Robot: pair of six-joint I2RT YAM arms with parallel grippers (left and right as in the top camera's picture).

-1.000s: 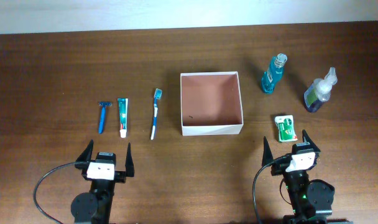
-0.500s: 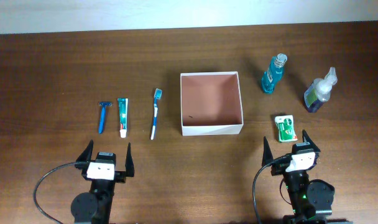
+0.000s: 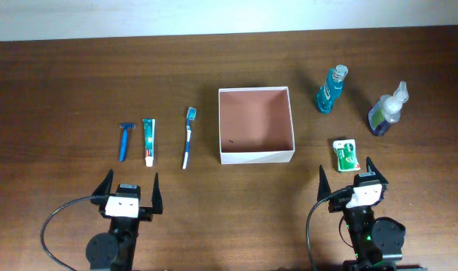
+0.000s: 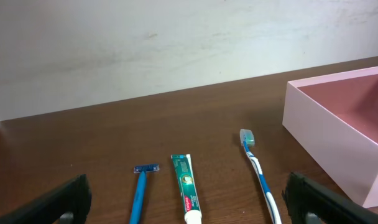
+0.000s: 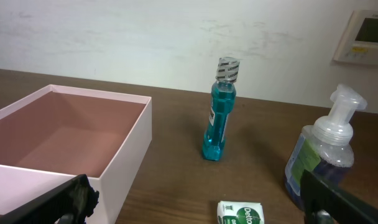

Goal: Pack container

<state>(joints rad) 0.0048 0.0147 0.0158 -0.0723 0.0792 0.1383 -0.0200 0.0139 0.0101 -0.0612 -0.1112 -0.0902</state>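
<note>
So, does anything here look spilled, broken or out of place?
Nothing much. The razor, toothpaste and toothbrush lie in a tidy row, the blue bottle and the pump bottle stand upright, nothing is spilled. The only oddity is a tiny dark speck inside the container.

Dark brown wooden table [image 3: 63,83], grain running side to side, is seen filling nearly the whole overhead view. A soft sheen is noted on its surface. Behind the far edge a pale off-white wall [image 4: 176,43] is seen, marked by faint scuffs and smudges. A white wall panel [image 5: 366,37] with a small greenish display is mounted at the upper right of the right wrist view. Light is even; shadows are kept soft.
</note>
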